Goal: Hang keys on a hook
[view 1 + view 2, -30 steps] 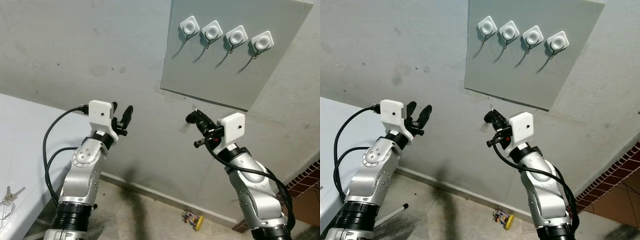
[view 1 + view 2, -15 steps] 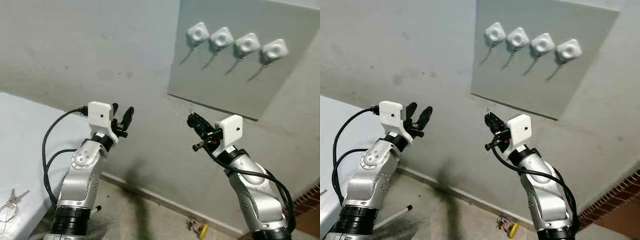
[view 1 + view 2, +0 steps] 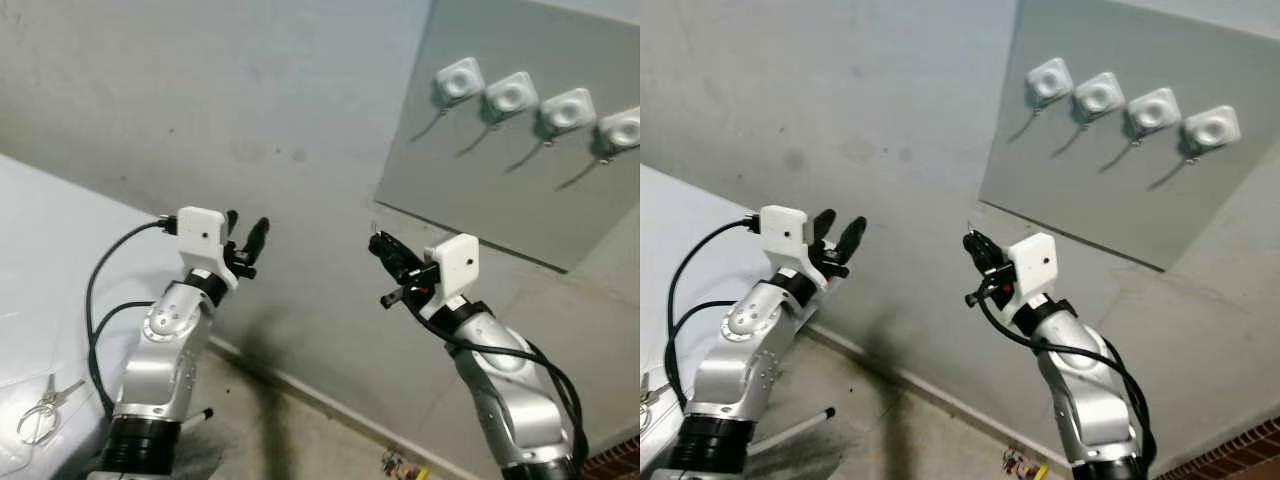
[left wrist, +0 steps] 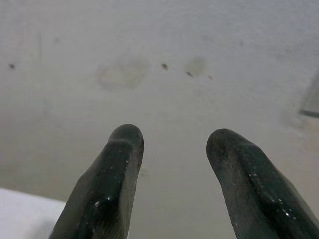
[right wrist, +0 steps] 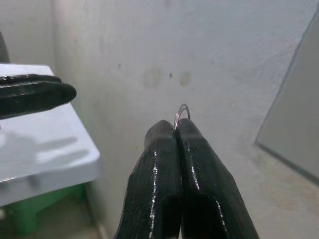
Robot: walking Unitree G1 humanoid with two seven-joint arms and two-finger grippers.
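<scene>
- Right gripper [image 5: 175,130] raised before the grey wall [image 3: 200,100], fingers pressed tight together with no gap, pinching a thin metal key ring [image 5: 182,112] whose small loop pokes out just past the fingertips
- Rest of that ring and any keys on it hidden behind the closed fingers; cannot tell what hangs below
- Grey hook board [image 3: 1110,190] up and beyond the right fingertips, well apart from the ring
- Four white hooks [image 3: 1135,108] in a row across the board's upper part, each with a thin wire prong hanging down, all bare
- Left gripper [image 4: 174,144] also raised toward the wall, fingers spread wide apart, nothing between them and touching nothing
- Stained plaster straight ahead of the open left jaws, a few dark specks on it
- Second bunch of keys [image 3: 42,408] on a ring, lying flat on the white table [image 3: 40,270] far below and outboard of the left gripper
- Small colourful object [image 3: 1023,464] on the floor at the wall's foot, below the right arm; too small to identify
</scene>
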